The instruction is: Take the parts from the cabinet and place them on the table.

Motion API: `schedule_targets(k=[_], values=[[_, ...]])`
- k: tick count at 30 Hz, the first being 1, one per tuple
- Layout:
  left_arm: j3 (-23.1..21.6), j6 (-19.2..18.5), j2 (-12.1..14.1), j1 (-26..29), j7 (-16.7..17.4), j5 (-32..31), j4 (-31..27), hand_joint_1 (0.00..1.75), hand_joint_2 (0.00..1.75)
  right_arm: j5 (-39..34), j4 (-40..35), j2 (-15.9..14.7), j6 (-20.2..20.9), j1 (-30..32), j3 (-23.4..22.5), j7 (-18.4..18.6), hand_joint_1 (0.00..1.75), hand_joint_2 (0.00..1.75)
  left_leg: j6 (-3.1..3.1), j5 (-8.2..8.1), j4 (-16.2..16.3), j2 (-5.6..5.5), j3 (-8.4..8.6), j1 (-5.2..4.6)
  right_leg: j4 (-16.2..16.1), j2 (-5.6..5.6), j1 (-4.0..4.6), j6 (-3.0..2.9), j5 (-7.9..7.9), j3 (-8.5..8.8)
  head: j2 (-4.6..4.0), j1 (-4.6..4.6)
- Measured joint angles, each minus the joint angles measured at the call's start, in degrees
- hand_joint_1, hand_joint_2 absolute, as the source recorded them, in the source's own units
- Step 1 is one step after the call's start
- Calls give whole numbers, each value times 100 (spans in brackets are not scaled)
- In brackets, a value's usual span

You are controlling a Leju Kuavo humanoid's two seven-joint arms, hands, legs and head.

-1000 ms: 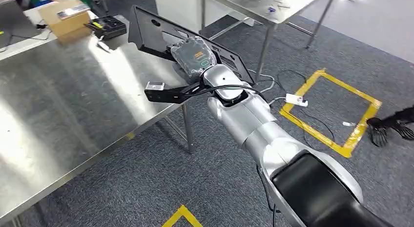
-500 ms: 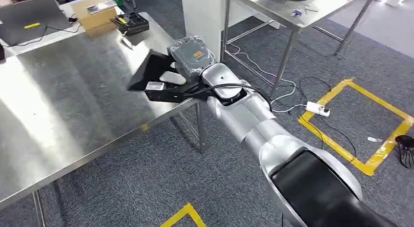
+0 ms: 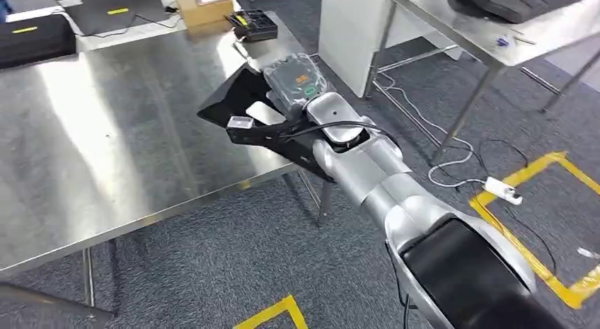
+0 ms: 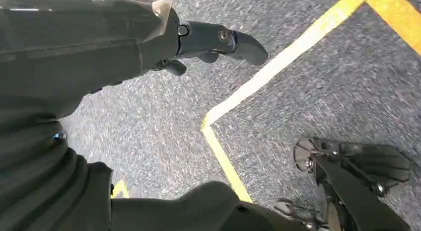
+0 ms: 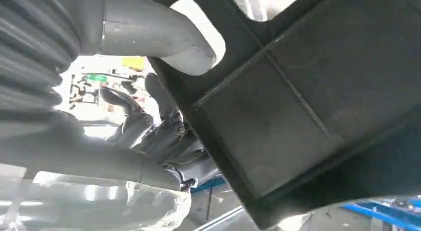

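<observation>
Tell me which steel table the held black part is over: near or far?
The near, large steel table: the right hand holds the black part above its corner. The far table, at the upper right, bears another dark item.

You can see a black part (image 3: 237, 102) in the grey right hand (image 3: 293, 81), over a shiny silver table (image 3: 106, 152). The floor (image 3: 212, 272) is speckled grey (with yellow tape lines (image 3: 272, 313)).
</observation>
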Motion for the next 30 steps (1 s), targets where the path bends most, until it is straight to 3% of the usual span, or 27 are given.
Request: schedule_targets(k=[1, 2, 3, 6, 7, 8, 9, 10, 12, 13, 14, 16, 17, 18, 19, 22, 23, 24, 25, 27, 28, 29, 30], values=[[2, -4, 0, 1, -4, 0, 0, 0, 175, 7, -2, 2, 0, -9, 0, -2, 175, 175, -5, 2, 5, -61, 6, 0, -547, 65, -17, 34, 231, 250, 0, 0], [2, -11, 0, -1, -9, 0, 0, 0, 175, 13, 0, 0, 0, -13, 0, 0, 175, 175, -20, 3, 8, -121, -4, 2, -1042, 300, -49, 54, 420, 475, 0, 9], [4, -13, -2, -7, -13, -2, 0, 0, 175, 17, 2, -13, 4, -15, 0, 0, 175, 175, -68, -15, 40, -193, -19, -41, -1147, 348, -32, 1, 465, 549, 0, 11], [11, -17, -4, 34, -33, -17, 2, 0, 175, 50, 2, -2, 15, -13, 4, 15, 175, 175, -172, 35, -14, -320, -46, 21, -1145, 188, -5, -79, 494, 553, 0, 18], [13, -17, 7, 44, -37, -26, 2, 0, 175, 70, 0, 9, 20, -21, 2, 22, 175, 175, -221, 32, -12, -363, -58, 14, -1223, 135, -73, -142, 537, 569, 0, 13], [17, -17, 11, 55, -42, -28, 2, 0, 175, 79, 0, 24, 24, -21, 4, 22, 175, 175, -230, -43, 68, -154, -94, 8, -1246, 79, -73, -176, 558, 601, 0, 2], [20, -17, 2, 54, -46, -39, 2, 0, 175, 85, 0, 24, 24, -36, 2, 24, 175, 175, -251, -234, 341, 118, -208, -5, -1263, 43, -81, -226, 559, 612, 0, -59], [22, -26, 2, 45, -46, -42, 2, 0, 175, 94, 2, 20, 28, -43, 2, 31, 175, 175, -281, -448, 753, 273, -402, 4, -1262, -3, -68, -231, 553, 617, 0, -63], [33, -33, 7, 41, -50, -42, 2, 0, 175, 103, 13, -7, 53, -37, 2, 46, 175, 175, -325, -806, 1689, 368, -868, 33, -1260, -147, -39, -256, 535, 617, 0, -61], [35, -33, 7, 43, -50, -42, 2, 0, 175, 107, 20, -9, 52, -31, 2, 48, 175, 175, -333, -793, 1806, 376, -930, 41, -1260, -203, -35, -261, 530, 618, 0, -59], [37, -33, 9, 45, -50, -42, 2, 0, 175, 109, 24, -9, 52, -32, 2, 48, 175, 175, -338, -669, 1666, 392, -863, 45, -1259, -253, -33, -262, 526, 620, 0, -59], [44, -33, 11, 51, -50, -42, 2, 0, 175, 109, 24, -9, 52, -42, 2, 48, 175, 175, -322, -216, 738, 487, -360, 45, -1257, -348, -33, -257, 512, 637, 0, -61], [44, -33, 18, 45, -50, -42, 0, 0, 175, 107, 24, -9, 50, -48, 2, 48, 175, 175, -296, -29, 204, 692, -40, 35, -1254, -392, -19, -239, 499, 656, 0, -63], [46, -33, 20, 25, -48, -42, 0, 0, 175, 107, 24, -11, 48, -60, 0, 61, 175, 175, -272, -100, 24, 827, 59, -33, -1246, -429, 46, -206, 478, 646, 0, -68], [48, -35, 17, 20, -48, -44, 0, 0, 175, 105, 26, -28, 48, -74, -4, 79, 175, 175, -214, -72, 8, 726, 31, -26, -1243, -478, 73, -183, 464, 645, 0, -46], [50, -35, 15, 18, -42, -50, 0, 0, 175, 92, 24, -26, 44, -132, -43, 153, 175, 175, -124, -59, -6, 546, 15, -40, -1259, -639, 91, -110, 432, 692, 0, -31], [57, -35, 9, 23, -37, -52, 0, 0, 175, 90, 24, -33, 44, -169, -61, 184, 175, 175, -76, -21, -54, 496, 61, 23, -1167, -532, 87, -71, 372, 617, 0, -26], [63, -37, 0, 24, -33, -59, 2, 0, 175, 81, 26, -57, 42, -233, -96, 214, 175, 175, -47, -10, -57, 455, 60, 14, -932, -284, 55, -87, 239, 534, 0, -26], [72, -37, 2, 21, -31, -61, 2, 0, 175, 76, 24, -90, 42, -280, -127, 236, 175, 175, -16, -3, -55, 417, 56, 15, -557, -147, 29, -118, 67, 362, 0, -20], [74, -59, 0, 14, -31, -109, 0, 0, 175, 68, 26, -160, 35, -329, -214, 282, 175, 175, -8, -4, -52, 257, 50, 16, 443, -53, 3, -131, -294, -125, 0, -9], [76, -61, 0, 15, -31, -114, 0, 0, 175, 68, 26, -173, 35, -342, -262, 291, 175, 175, -9, -3, -52, 187, 51, 16, 659, -44, 2, -100, -329, -241, 0, -2], [76, -70, -2, 22, -31, -120, 0, 0, 175, 68, 24, -201, 44, -375, -304, 319, 175, 175, -10, -2, -49, 101, 51, 16, 576, -34, -1, -52, -248, -231, 0, -2], [79, -70, 0, 23, -31, -122, 0, 0, 175, 79, 24, -210, 48, -420, -332, 330, 175, 175, -13, -1, -40, 42, 52, 19, 268, -25, -6, -2, -96, -98, 0, 4]])
